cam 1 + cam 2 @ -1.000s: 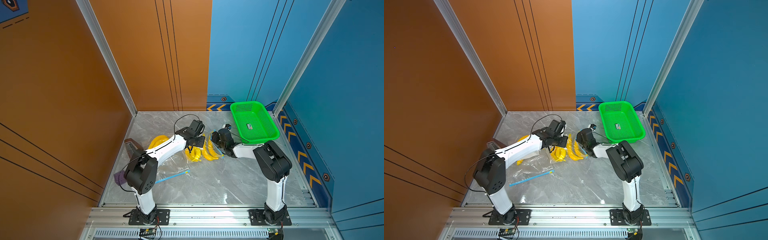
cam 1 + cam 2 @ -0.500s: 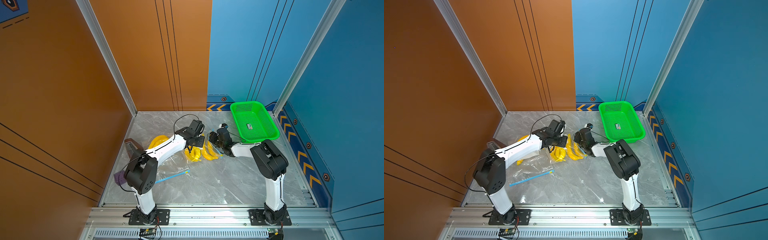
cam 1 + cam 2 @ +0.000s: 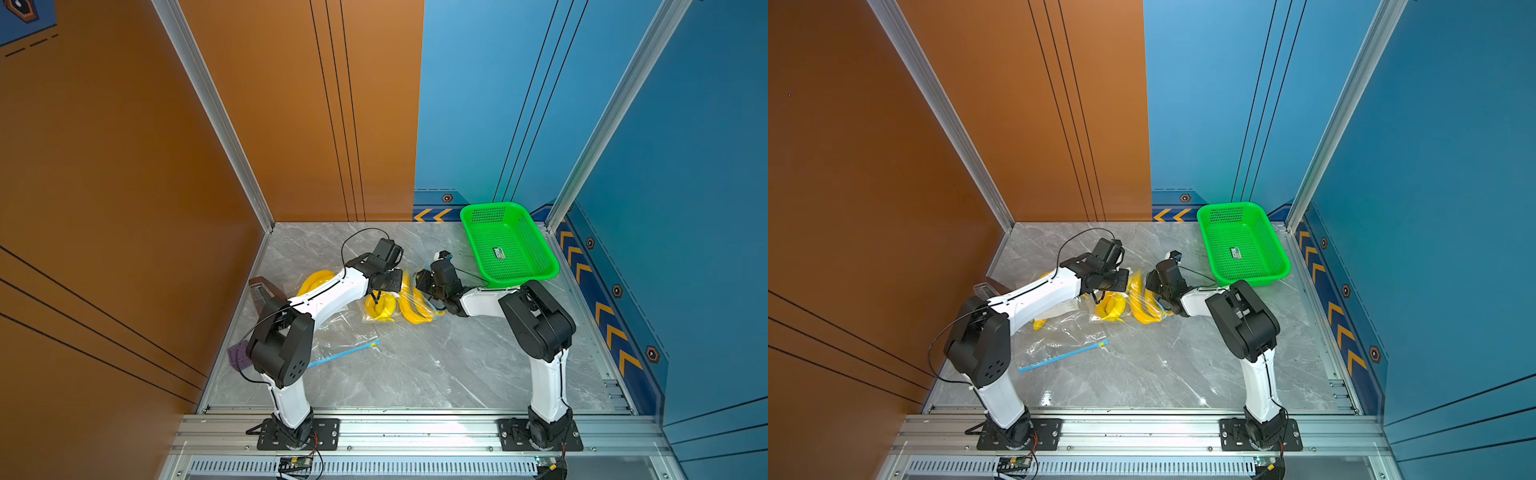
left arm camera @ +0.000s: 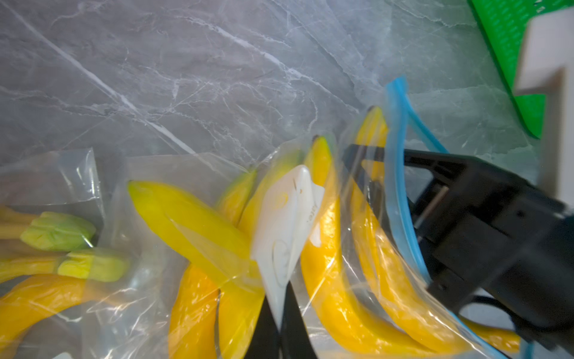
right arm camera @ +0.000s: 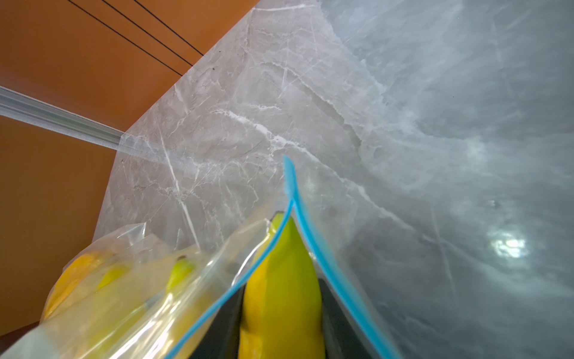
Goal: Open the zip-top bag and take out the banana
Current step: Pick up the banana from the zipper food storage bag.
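Note:
The clear zip-top bag (image 3: pixel 417 301) with a blue zip (image 4: pixel 396 155) lies mid-table between the two arms. Its mouth is open. My right gripper (image 3: pixel 422 286) reaches inside the mouth, and its black fingers (image 5: pixel 223 323) press on both sides of the yellow-green banana (image 5: pixel 281 295). The blue zip edges (image 5: pixel 313 242) spread apart around it. My left gripper (image 4: pixel 281 310) is shut on a white patch of the bag (image 4: pixel 285 223), over the bananas in the bag. In a top view, the left gripper (image 3: pixel 1100 295) and the right gripper (image 3: pixel 1152 286) stand on either side of the bananas (image 3: pixel 1144 309).
A green basket (image 3: pixel 509 245) stands at the back right, close behind the right arm. More bagged bananas (image 3: pixel 316 278) lie under the left arm. A flat clear bag with a blue zip (image 3: pixel 345 353) lies nearer the front. A purple object (image 3: pixel 239 355) and a brown container (image 3: pixel 262 291) sit by the left wall.
The right gripper has edged a little toward the bag and its fingers have closed in on the banana. The left arm has moved a little to the left.

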Action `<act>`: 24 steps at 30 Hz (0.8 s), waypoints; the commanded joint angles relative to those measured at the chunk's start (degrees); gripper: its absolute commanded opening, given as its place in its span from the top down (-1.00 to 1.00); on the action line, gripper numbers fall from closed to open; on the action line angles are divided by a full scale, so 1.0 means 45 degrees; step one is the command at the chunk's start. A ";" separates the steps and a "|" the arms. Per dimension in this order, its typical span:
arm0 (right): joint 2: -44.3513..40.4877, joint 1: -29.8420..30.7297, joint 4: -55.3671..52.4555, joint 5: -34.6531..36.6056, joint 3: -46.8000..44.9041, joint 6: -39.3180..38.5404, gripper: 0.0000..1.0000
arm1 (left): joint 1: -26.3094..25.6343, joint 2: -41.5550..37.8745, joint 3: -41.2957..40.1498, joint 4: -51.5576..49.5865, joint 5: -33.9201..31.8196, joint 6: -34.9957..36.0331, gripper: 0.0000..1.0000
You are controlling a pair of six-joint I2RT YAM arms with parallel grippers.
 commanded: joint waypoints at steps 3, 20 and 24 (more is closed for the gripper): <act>-0.1706 0.0653 0.0759 0.0612 -0.1843 -0.0433 0.45 | 0.0681 -0.0639 -0.0322 -0.0220 -0.1103 -0.0848 1.00; -0.4747 0.1266 0.2725 0.1619 -0.4559 -0.1913 0.50 | 0.1284 -0.1298 -0.1109 -0.0211 -0.1439 -0.0923 1.00; -0.5001 0.1063 0.2745 0.1015 -0.4420 -0.2350 0.50 | 0.1305 -0.1446 -0.1259 -0.0208 -0.1362 -0.0849 1.00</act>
